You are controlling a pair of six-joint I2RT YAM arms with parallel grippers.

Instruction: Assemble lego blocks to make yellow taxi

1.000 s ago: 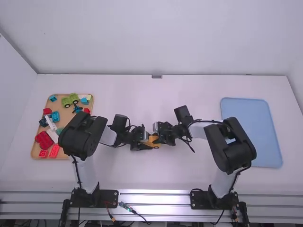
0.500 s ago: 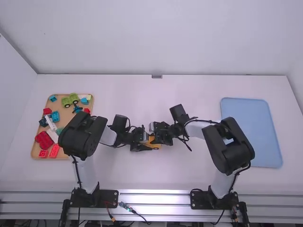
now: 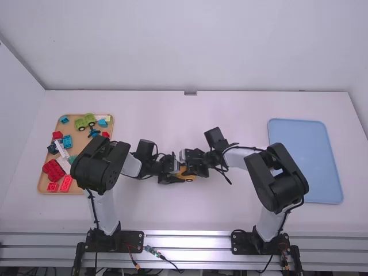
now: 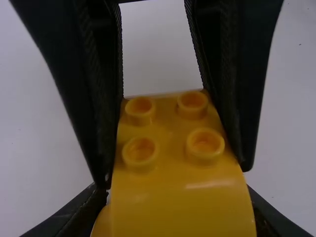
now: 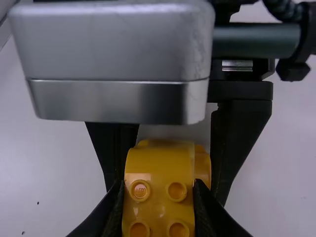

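Yellow taxi [image 4: 170,131] clasped by two grippers

Plastic bricks like these should be light and stiff but slick; the flat sides below the studs [image 4: 205,143] offer the surest hold, while twisting could part a joint. Left gripper [image 5: 168,191] and right gripper [image 4: 176,175] are both clenched on those sides. They meet about midway between the table's [image 3: 144,213] left and right edges. Left arm [image 3: 100,164] and right arm [image 3: 280,172] rise by the near edge, bend, and point inward.

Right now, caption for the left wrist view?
Left claw pinching a yellow piece studded two by two, white table behind.
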